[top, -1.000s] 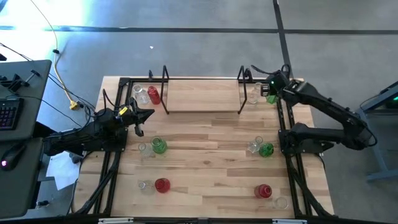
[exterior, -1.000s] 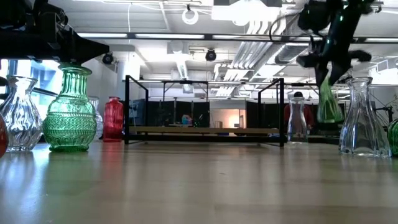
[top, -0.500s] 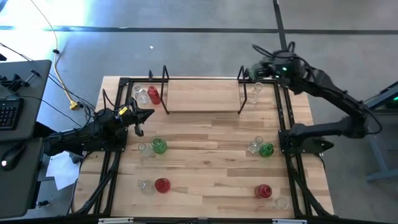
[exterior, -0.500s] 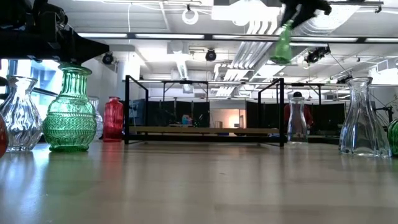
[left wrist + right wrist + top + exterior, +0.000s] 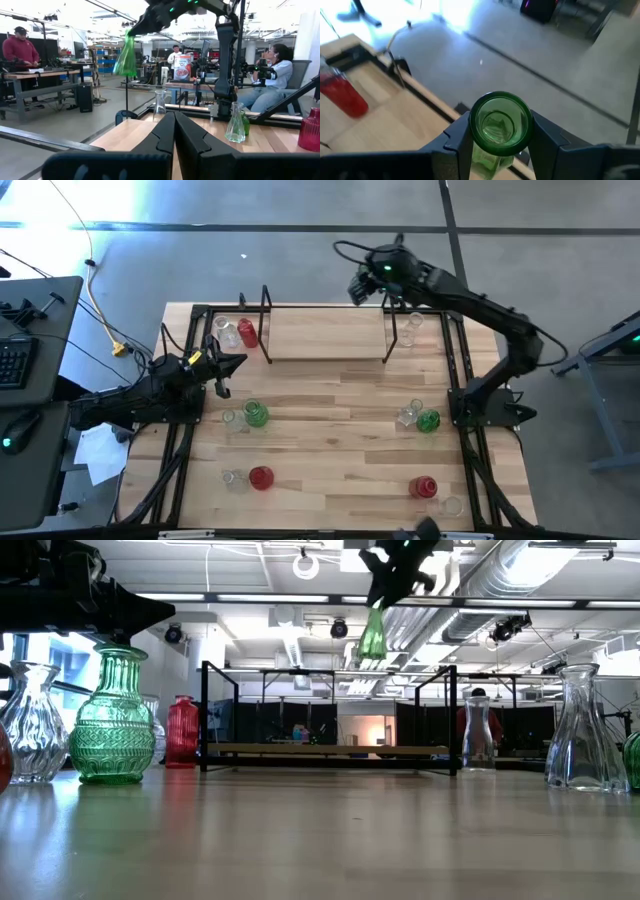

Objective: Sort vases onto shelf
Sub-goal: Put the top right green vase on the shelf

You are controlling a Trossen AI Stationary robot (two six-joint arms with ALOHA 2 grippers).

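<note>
A green vase (image 5: 373,634) hangs high in the air over the far edge of the shelf (image 5: 325,335), with my right gripper (image 5: 360,287) shut on it. The right wrist view looks down into its mouth (image 5: 500,121). The left wrist view also shows this green vase (image 5: 126,54). My left gripper (image 5: 226,370) is shut and holds nothing, staying near the table's left edge. A red vase (image 5: 248,333) and a clear vase (image 5: 228,332) stand on the table beyond the shelf's left end. Another clear vase (image 5: 412,326) stands beyond its right end. My right gripper pinches the green vase's neck, just under the rim (image 5: 476,131), between its two fingers (image 5: 547,137), one on each side. The fingers slant downward. The vase hangs below them, slightly tilted, lifted clear of table and shelf.
Pairs of vases stand on the table: green (image 5: 256,414) with clear (image 5: 232,420), red (image 5: 261,477) with clear (image 5: 229,477), green (image 5: 428,420) with clear (image 5: 407,416), and red (image 5: 423,486) with clear (image 5: 452,505). Black wire frames (image 5: 266,320) rise at both ends of the shelf. People sit beyond the table.
My right gripper has carried the green vase up and toward the table's left, from beside the shelf's right end to high over the shelf's far edge. Its wrist has rolled on the way. The vase now hangs well above the shelf.
</note>
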